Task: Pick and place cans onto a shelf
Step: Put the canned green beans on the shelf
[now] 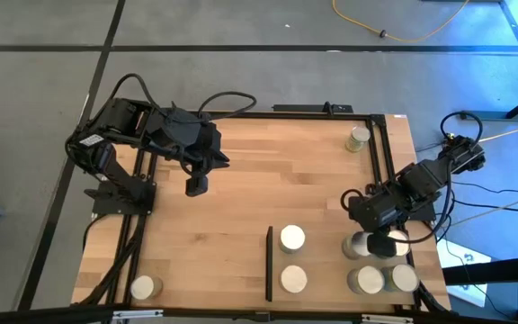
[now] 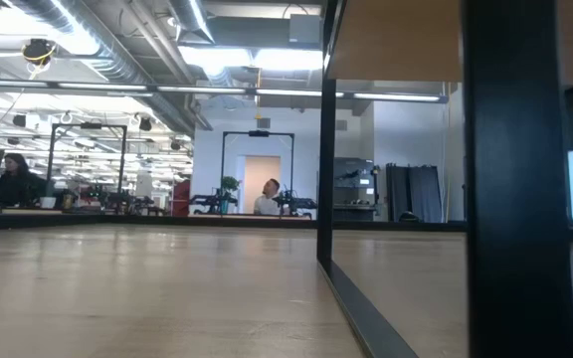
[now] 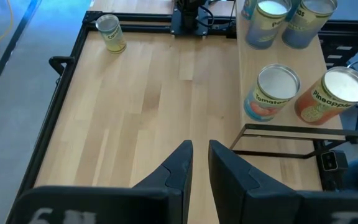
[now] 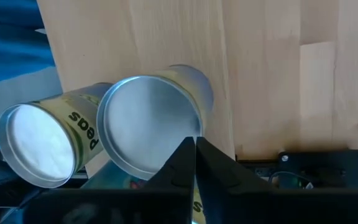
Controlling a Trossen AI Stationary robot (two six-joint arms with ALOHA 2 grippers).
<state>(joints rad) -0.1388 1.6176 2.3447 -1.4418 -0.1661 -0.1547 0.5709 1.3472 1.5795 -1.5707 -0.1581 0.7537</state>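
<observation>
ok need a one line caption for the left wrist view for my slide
Left gripper hovering over bare tabletop, six cans on the shelf ahead, one can alone near the far corner.

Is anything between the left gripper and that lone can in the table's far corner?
Nothing visible. In the left wrist view, bare tabletop runs from the left gripper to the lone can. The other cans stand off to one side on the shelf.

Two dark gripper fingers (image 3: 194, 163) sit at bottom centre, slightly apart. Six white-topped labelled metal cans (image 3: 272, 93) stand upper right on a pale wooden shelf panel (image 3: 253, 74); another can (image 3: 110, 32) upper left.
</observation>
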